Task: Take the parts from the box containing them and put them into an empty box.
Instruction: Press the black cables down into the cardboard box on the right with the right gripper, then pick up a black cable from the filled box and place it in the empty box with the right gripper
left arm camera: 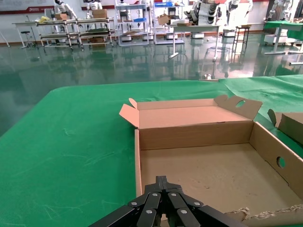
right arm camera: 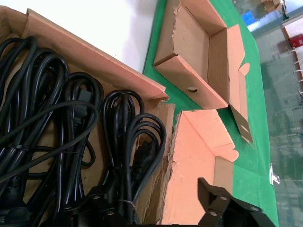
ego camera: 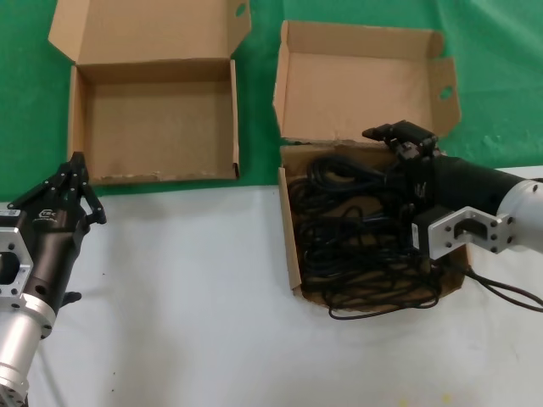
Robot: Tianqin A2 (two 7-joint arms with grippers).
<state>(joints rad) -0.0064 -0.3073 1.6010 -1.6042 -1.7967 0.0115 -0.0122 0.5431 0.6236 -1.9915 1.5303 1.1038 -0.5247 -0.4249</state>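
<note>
The parts, thin black looped cables (ego camera: 356, 246), fill the squarish deep box (ego camera: 288, 229), whose ragged-edged lid (ego camera: 365, 85) stands open behind it. My right gripper (ego camera: 397, 140) is open over that box's back edge. In the right wrist view (right arm camera: 156, 201) one finger sits among the cables (right arm camera: 57, 118) and the other hangs over the lid (right arm camera: 199, 156). The wide shallow box (ego camera: 157, 127) at the back left is empty. My left gripper (ego camera: 76, 170) is shut and empty, just in front of that box's front left corner (left arm camera: 162, 180).
Green cloth (ego camera: 25, 102) covers the back of the table and white surface (ego camera: 187, 297) the front. One cable loop (ego camera: 382, 312) hangs over the full box's front edge. My arm's own cable (ego camera: 509, 292) trails at the right.
</note>
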